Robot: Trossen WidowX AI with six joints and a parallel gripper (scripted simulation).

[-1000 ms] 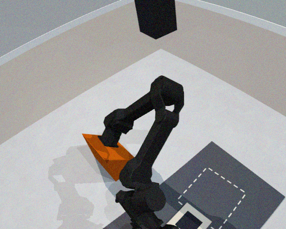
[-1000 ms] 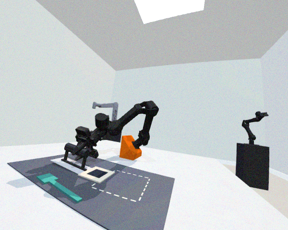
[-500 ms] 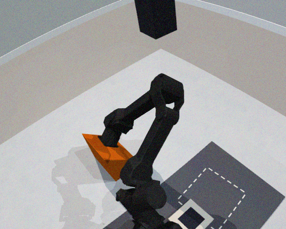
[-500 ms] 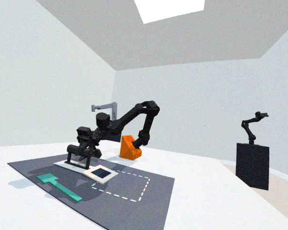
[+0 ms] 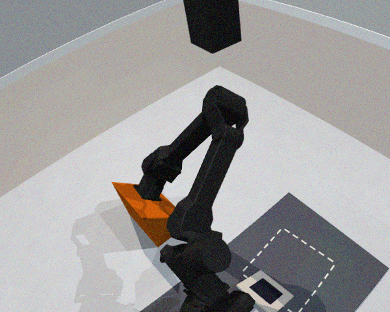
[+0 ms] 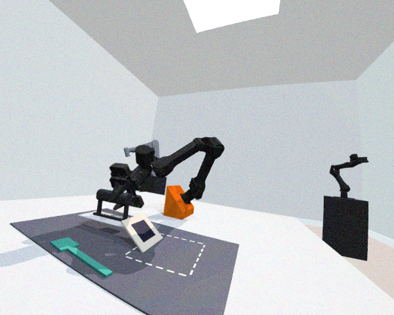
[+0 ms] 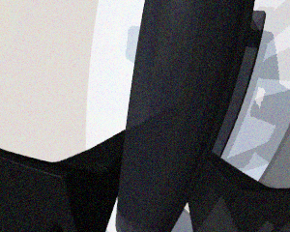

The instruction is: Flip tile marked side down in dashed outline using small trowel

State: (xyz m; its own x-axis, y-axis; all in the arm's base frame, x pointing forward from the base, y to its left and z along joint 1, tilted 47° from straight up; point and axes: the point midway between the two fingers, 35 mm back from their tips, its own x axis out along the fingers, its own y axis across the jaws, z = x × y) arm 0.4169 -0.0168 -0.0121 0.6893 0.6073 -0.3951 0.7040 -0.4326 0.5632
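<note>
The trowel has a black handle (image 6: 104, 195) (image 7: 184, 92), two posts and a flat pale blade (image 6: 87, 215). My gripper (image 6: 119, 199) is shut on the handle, low over the mat (image 5: 353, 242) (image 6: 217, 271). The cream tile (image 5: 266, 290) (image 6: 153, 239) is tipped up steeply, its edge nearest the blade raised. Its dark marked square faces up and towards the dashed outline (image 5: 332, 260) (image 6: 170, 270). Its lower edge is at the outline's near-arm side. The blade's front runs behind the tile in the exterior view; its contact is hidden. The tile does not show in the wrist view.
A teal paddle-shaped piece (image 6: 85, 258) lies on the mat on the other side of the tile from the arm. An orange wedge-shaped mount (image 5: 155, 213) (image 6: 176, 207) carries the arm's base. Another black arm on a black pedestal (image 6: 345, 227) stands beyond the table.
</note>
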